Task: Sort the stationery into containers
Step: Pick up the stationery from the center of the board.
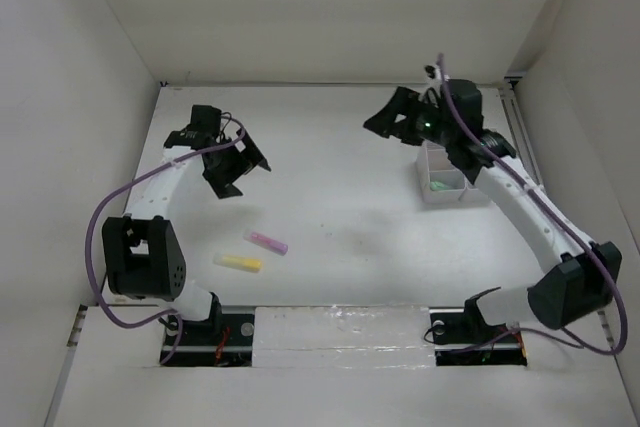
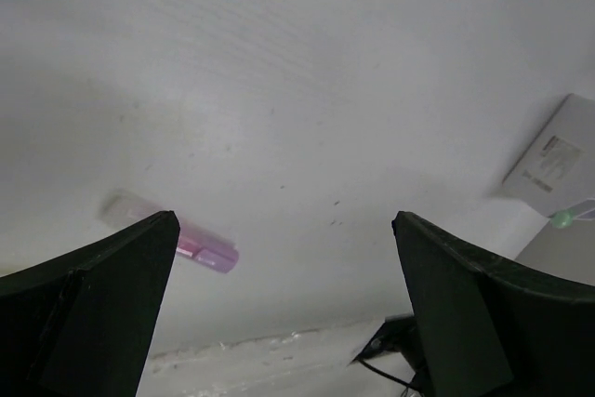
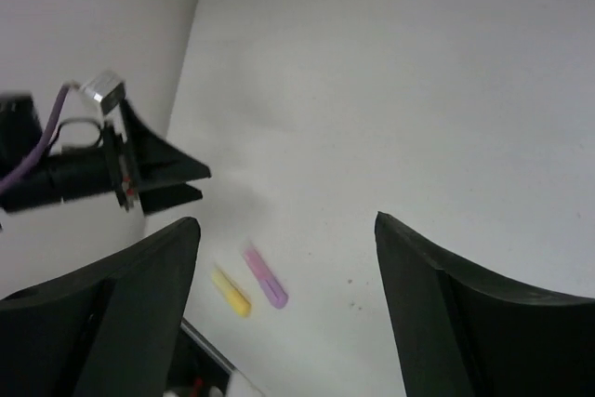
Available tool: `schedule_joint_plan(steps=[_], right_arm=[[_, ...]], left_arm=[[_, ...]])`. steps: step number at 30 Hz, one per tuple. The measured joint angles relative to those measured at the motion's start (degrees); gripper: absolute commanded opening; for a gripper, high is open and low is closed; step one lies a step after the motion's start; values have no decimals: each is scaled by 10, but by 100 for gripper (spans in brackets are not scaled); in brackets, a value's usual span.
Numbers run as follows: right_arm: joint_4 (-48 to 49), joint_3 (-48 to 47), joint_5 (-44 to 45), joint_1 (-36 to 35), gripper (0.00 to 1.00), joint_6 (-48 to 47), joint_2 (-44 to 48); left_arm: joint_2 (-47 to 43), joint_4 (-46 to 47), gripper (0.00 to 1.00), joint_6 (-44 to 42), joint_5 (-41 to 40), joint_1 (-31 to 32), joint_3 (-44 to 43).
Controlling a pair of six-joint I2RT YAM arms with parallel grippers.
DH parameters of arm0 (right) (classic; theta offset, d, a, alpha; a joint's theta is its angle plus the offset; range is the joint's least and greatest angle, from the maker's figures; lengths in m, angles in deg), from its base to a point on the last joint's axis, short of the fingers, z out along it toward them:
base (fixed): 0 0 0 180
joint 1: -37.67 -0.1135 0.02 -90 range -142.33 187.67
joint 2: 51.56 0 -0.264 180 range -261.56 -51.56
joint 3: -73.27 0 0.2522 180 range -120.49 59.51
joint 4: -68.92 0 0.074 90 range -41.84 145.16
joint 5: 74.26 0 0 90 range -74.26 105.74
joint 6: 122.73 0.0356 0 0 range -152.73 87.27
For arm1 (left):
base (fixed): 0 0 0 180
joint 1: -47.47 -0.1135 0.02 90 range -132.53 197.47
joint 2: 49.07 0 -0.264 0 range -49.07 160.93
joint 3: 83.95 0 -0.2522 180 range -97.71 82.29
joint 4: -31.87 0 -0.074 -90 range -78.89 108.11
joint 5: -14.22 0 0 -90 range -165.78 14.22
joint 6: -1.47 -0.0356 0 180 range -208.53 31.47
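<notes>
Two marker sticks lie loose on the white table (image 1: 330,177), lower left of centre in the top view: the pink marker (image 1: 267,241) above, the yellow marker (image 1: 238,263) just below & left of it, near each other, not touching, roughly parallel. At the far right of the table sits the white divided box (image 1: 428,193), well apart from the markers. A green item (image 1: 440,185) shows in one compartment; can't tell which, since the R arm's forearm crosses over the box's right side. White walls close the table in on 3 sides, & purple cables (image 1: 93,232) loop off both arms. L gripper (image 1: 243,171) hangs at upper left, further up the frame than the markers, tilted down toward table centre, jaws spread wide w/ nothing between. Its wrist cam shows the pink marker partly hidden behind the left finger (image 2: 102,304). R gripper (image 1: 393,119) sits at upper right, just up-left of the box, pointing left across the table, jaws well apart & empty. Its wrist cam looks past them to both markers, w/ the L gripper at frame left.
</notes>
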Motion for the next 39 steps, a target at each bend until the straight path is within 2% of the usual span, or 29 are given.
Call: schedule_joint_plan(steps=[4,6,11,16,24,33,39], right_arm=[[-49,-111,10,-116,85,-143,-92],[-76,-161,42,-176,85,-206,-145],[-135,-165,70,-262,85,-287,-187],[-148,-162,83,-257,85,-314,-187],[-144,-123,95,-268,83,-337,-174],[-145,-82,109,-276,83,-346,-134],[-146,-52,128,-268,83,-343,-90]], left_arm=[[-24,-32,100,26,-24,0,53],[-39,-43,100,39,-35,0,56],[-69,-60,100,85,-59,0,68],[-105,-89,100,141,-85,0,122],[-112,-92,100,203,-98,10,145],[-77,-102,100,288,-133,152,125],[-60,-98,98,334,-149,183,143]])
